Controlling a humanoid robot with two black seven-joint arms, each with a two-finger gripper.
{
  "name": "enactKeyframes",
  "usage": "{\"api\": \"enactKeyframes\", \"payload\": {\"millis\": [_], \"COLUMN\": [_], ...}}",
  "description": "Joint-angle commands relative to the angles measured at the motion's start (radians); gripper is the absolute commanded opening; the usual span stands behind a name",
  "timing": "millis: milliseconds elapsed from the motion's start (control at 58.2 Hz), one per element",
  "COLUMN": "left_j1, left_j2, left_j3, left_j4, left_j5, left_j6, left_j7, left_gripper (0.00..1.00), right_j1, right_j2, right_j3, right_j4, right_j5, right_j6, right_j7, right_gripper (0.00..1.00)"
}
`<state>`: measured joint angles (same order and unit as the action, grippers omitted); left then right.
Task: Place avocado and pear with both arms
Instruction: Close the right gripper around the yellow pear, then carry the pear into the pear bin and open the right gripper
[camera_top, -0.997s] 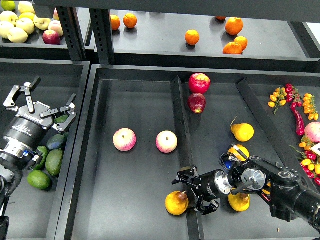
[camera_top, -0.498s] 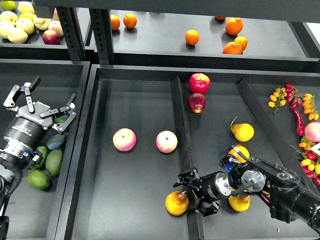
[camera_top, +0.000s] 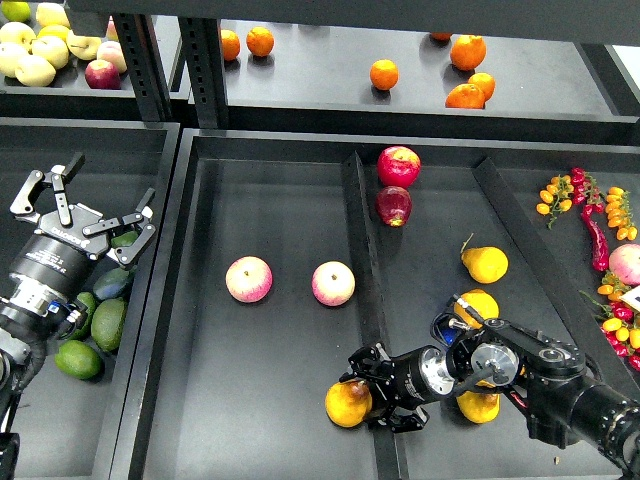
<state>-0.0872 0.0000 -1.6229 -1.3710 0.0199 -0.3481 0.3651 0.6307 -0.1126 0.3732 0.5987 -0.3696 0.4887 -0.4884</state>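
Observation:
Several dark green avocados (camera_top: 108, 323) lie in the left bin. My left gripper (camera_top: 104, 192) hovers above them, open and empty. A yellow-orange pear (camera_top: 347, 403) lies at the front of the middle tray, next to the divider. My right gripper (camera_top: 377, 392) reaches over the divider from the right. Its fingers are spread against the pear's right side and have not closed on it. More pears lie in the right compartment, one at the back (camera_top: 485, 263), one in the middle (camera_top: 478, 303), and one at the front (camera_top: 478, 405) partly hidden by my right arm.
Two pink apples (camera_top: 249, 278) (camera_top: 333, 283) sit in the middle tray (camera_top: 250, 420). Two red apples (camera_top: 398, 166) lie by the divider (camera_top: 365, 250). Oranges (camera_top: 384, 74) and pale apples (camera_top: 35, 68) are on the back shelf. Chillies and small tomatoes (camera_top: 600, 230) lie at the far right.
My right gripper has pushed left and slightly down against the pear, and the pear has shifted a little to the left. My left gripper has hardly moved.

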Motion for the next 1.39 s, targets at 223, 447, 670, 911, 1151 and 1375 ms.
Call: {"api": "enactKeyframes", "payload": {"millis": [223, 447, 670, 911, 1151, 1375], "left_j1": [0.001, 0.001, 0.001, 0.001, 0.001, 0.0], "left_j2": [0.0, 0.0, 0.0, 0.0, 0.0, 0.0], "left_j3": [0.001, 0.012, 0.018, 0.018, 0.018, 0.02], "left_j4": [0.004, 0.007, 0.013, 0.013, 0.013, 0.013], "left_j5": [0.0, 0.0, 0.0, 0.0, 0.0, 0.0], "left_j6": [-0.002, -0.002, -0.002, -0.002, -0.002, -0.002], "left_j7": [0.0, 0.002, 0.002, 0.002, 0.002, 0.002], "left_gripper": [1.0, 1.0, 1.0, 1.0, 1.0, 1.0], "right_j1": [-0.005, 0.0, 0.056, 0.083, 0.129, 0.167], "right_j2": [0.01, -0.002, -0.048, -0.085, -0.252, -0.403], "right_j3": [0.052, 0.099, 0.087, 0.081, -0.003, -0.109], "right_j4": [-0.04, -0.054, -0.027, 0.004, 0.076, 0.139], "right_j5": [0.001, 0.037, 0.179, 0.225, 0.336, 0.419], "right_j6": [0.0, 0.0, 0.0, 0.0, 0.0, 0.0], "right_j7": [0.0, 0.0, 0.0, 0.0, 0.0, 0.0], "right_gripper": [0.25, 0.14, 0.14, 0.14, 0.14, 0.14]}}
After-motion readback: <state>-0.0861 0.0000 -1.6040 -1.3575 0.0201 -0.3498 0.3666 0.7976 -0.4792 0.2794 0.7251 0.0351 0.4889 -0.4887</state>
